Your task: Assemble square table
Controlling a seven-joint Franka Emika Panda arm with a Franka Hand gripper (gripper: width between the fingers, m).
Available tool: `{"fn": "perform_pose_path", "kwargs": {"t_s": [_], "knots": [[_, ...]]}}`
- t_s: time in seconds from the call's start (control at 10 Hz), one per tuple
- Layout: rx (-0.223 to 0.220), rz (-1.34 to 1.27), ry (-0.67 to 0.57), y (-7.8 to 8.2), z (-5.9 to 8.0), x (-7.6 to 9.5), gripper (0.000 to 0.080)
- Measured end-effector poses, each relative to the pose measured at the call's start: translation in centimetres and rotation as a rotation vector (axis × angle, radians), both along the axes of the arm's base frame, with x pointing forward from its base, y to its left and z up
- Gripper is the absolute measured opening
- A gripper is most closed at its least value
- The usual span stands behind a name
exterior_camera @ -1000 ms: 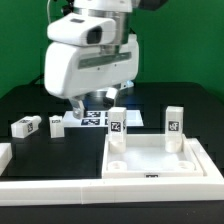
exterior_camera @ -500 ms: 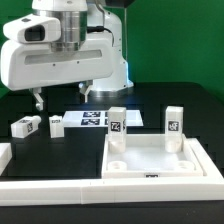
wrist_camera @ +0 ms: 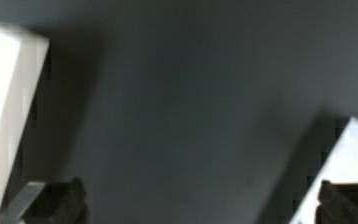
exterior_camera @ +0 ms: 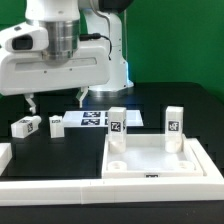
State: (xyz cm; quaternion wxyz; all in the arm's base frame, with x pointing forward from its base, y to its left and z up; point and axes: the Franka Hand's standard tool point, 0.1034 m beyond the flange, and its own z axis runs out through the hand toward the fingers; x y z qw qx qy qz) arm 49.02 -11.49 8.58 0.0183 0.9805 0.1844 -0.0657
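Observation:
The square table top (exterior_camera: 150, 162), a white tray with a raised rim, lies upside down at the exterior view's right. Two white tagged legs (exterior_camera: 117, 122) (exterior_camera: 174, 120) stand upright at its far corners. Two more legs (exterior_camera: 26, 126) (exterior_camera: 57, 124) lie loose on the black table at the left. My gripper (exterior_camera: 58, 98) hangs open above the table, behind the loose legs, holding nothing. In the wrist view the gripper (wrist_camera: 197, 205) shows only dark fingertips (wrist_camera: 51, 200) over bare black table, with white shapes at both edges that I cannot identify.
The marker board (exterior_camera: 95, 119) lies flat behind the table top, just right of the gripper. A long low white wall (exterior_camera: 90, 190) runs along the front edge. A white piece (exterior_camera: 3, 155) pokes in at the exterior view's left edge.
The arm has swung toward the exterior view's left, away from the marker board, and its body now fills the upper left. The gripper stayed open. No part on the table moved.

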Motion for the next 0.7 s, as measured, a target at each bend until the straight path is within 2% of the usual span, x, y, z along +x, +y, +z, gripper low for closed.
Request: {"fn": "perform_pose_path", "kwargs": {"t_s": [0.2, 0.6, 0.7], "knots": [[-0.010, -0.107, 0.141, 0.6, -1.7, -2.9, 0.0649], [-0.024, -0.106, 0.400, 1.8, -2.3, -3.1, 0.0649], [-0.028, -0.110, 0.467, 1.4, -2.7, -3.6, 0.0649]]}}
